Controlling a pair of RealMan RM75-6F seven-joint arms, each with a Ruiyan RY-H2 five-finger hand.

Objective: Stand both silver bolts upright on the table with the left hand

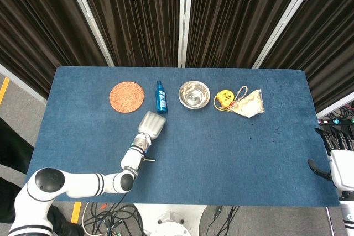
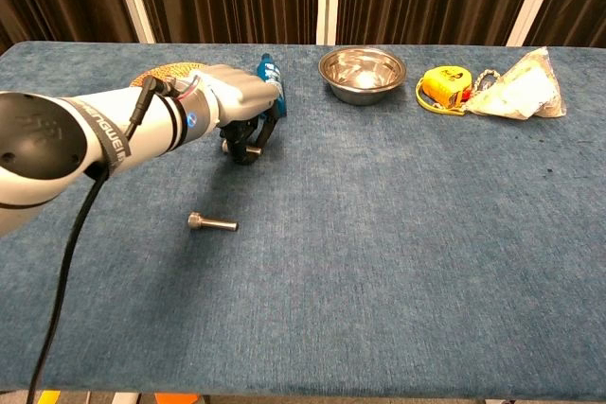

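Gripping 1 bolt (image 2: 234, 147) in curled fingers, the left hand (image 2: 242, 101) holds it low over the table (image 2: 398, 253), just in front of a blue bottle (image 2: 271, 78); whether the bolt touches the cloth is unclear. Nearer the robot than this hand, bolt 2 (image 2: 211, 223) lies flat. The right hand (image 1: 337, 153) hangs off the table's right edge, fingers apart, empty.

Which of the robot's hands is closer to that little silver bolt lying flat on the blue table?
The left. The left hand hangs just beyond the lying silver bolt, near the blue bottle. The right hand sits off the blue table's far right edge.
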